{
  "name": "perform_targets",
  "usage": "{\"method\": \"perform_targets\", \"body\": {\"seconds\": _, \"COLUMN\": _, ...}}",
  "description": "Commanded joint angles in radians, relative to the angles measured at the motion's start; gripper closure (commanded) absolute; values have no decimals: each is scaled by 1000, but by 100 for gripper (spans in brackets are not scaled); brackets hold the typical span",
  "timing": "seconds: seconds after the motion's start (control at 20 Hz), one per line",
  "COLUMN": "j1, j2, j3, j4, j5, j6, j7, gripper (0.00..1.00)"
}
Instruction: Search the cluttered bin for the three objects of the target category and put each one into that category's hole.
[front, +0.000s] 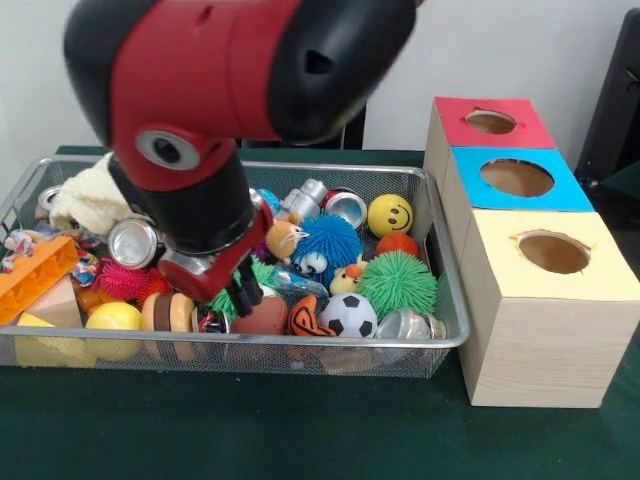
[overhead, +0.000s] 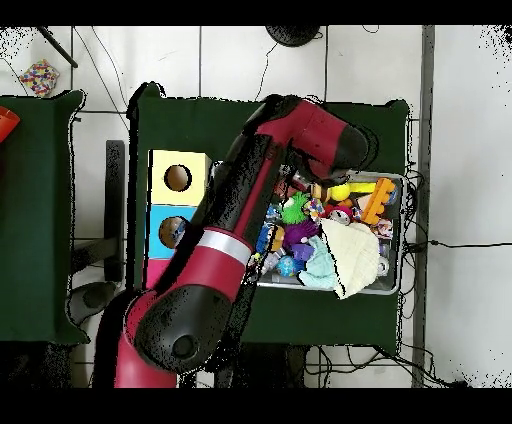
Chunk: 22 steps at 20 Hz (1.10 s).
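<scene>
The gripper (front: 243, 287) reaches down into the wire bin (front: 440, 250) at lower left of centre, probably searching; whether its fingers are apart I cannot tell — clutter hides them; the three-holed box (front: 545, 320) waits at right.

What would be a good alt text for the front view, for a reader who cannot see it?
A red and black robot arm reaches down into a wire bin crowded with toys, balls and cans; beside it stands a wooden box with red, blue and yellow holed tops.
</scene>
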Motion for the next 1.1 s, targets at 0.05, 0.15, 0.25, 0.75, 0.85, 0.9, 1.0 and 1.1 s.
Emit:
{"method": "perform_targets", "body": {"seconds": 0.05, "j1": 10, "j2": 59, "j3": 1, "j4": 32, "j5": 6, "j6": 20, "j7": 165, "gripper": 100}}
{"method": "perform_targets", "body": {"seconds": 0.15, "j1": 12, "j2": 74, "j3": -10, "j4": 23, "j5": -15, "j6": -58, "j7": 174, "gripper": 100}}
{"method": "perform_targets", "body": {"seconds": 0.25, "j1": 14, "j2": 95, "j3": -30, "j4": 10, "j5": -41, "j6": -128, "j7": 184, "gripper": 100}}
{"method": "perform_targets", "body": {"seconds": 0.75, "j1": 22, "j2": 126, "j3": -52, "j4": -5, "j5": -53, "j6": -255, "j7": 229, "gripper": 100}}
{"method": "perform_targets", "body": {"seconds": 0.85, "j1": 18, "j2": 115, "j3": -31, "j4": -8, "j5": -30, "j6": -313, "j7": 251, "gripper": 100}}
{"method": "perform_targets", "body": {"seconds": 0.9, "j1": 19, "j2": 106, "j3": -22, "j4": -5, "j5": -18, "j6": -321, "j7": 253, "gripper": 100}}
{"method": "perform_targets", "body": {"seconds": 1.0, "j1": 21, "j2": 89, "j3": -5, "j4": 3, "j5": 11, "j6": -317, "j7": 260, "gripper": 100}}
{"method": "perform_targets", "body": {"seconds": 1.1, "j1": 22, "j2": 75, "j3": 9, "j4": 11, "j5": 36, "j6": -310, "j7": 266, "gripper": 100}}
